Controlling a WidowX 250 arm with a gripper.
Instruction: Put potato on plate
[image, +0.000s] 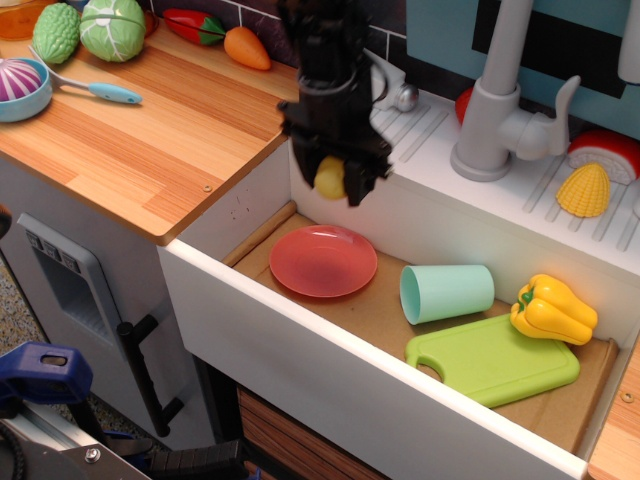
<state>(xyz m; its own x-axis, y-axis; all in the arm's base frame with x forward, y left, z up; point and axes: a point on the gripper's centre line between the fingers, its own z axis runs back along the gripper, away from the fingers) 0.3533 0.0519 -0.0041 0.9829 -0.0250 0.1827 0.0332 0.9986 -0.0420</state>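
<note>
My black gripper (332, 178) is shut on the potato (329, 178), a small dull yellow oval held between the fingers. It hangs in the air over the sink's back left part, above and just behind the plate (323, 261). The plate is a round coral-pink dish lying flat on the sink floor at the left, with nothing on it. The arm comes down from the top of the view and hides part of the sink's rear wall.
In the sink lie a mint cup (446, 291) on its side, a green cutting board (495, 359) and a yellow bell pepper (553, 309). A grey faucet (497, 95) and a corn piece (584, 189) stand on the back ledge. Toy vegetables sit on the wooden counter (150, 110) at left.
</note>
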